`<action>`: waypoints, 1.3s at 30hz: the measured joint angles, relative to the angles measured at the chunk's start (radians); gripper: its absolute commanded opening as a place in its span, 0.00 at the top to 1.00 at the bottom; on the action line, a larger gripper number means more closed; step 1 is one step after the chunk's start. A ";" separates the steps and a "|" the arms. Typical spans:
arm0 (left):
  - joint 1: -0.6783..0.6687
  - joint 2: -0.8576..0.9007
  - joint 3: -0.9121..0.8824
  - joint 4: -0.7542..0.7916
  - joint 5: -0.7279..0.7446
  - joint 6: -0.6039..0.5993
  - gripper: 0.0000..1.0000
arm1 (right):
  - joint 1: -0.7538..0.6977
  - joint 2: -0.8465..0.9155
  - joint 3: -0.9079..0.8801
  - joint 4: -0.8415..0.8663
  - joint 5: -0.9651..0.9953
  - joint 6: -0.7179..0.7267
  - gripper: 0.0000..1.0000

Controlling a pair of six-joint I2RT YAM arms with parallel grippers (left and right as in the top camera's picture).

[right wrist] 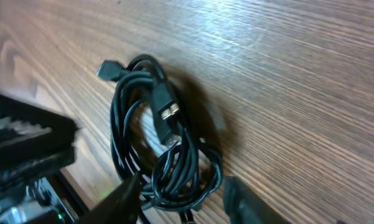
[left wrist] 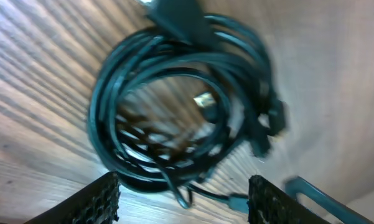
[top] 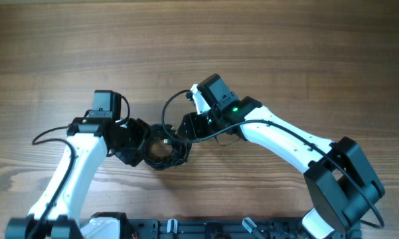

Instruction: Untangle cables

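The cables (top: 162, 151) are one tangled bundle of thin black cords on the wooden table, between my two grippers. In the left wrist view the coil (left wrist: 174, 106) lies just ahead of my left gripper (left wrist: 183, 202), which is open, with a loose strand and a small plug between its fingertips. In the right wrist view the bundle (right wrist: 158, 143) shows metal USB plugs. My right gripper (right wrist: 180, 199) is open, and its fingers straddle the knotted near end of the bundle. From overhead, the left gripper (top: 141, 143) is at the bundle's left and the right gripper (top: 186, 129) at its upper right.
The wooden table (top: 285, 46) stretches behind and to both sides. Thicker black arm wires loop near the left arm (top: 50, 136) and above the right wrist (top: 172, 103). A black rail (top: 186, 229) runs along the near edge. The left gripper's body (right wrist: 25, 149) shows in the right wrist view.
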 measured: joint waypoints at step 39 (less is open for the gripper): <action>0.000 0.272 0.000 0.131 -0.152 0.191 0.49 | 0.319 0.013 0.092 -0.175 0.353 -0.480 0.55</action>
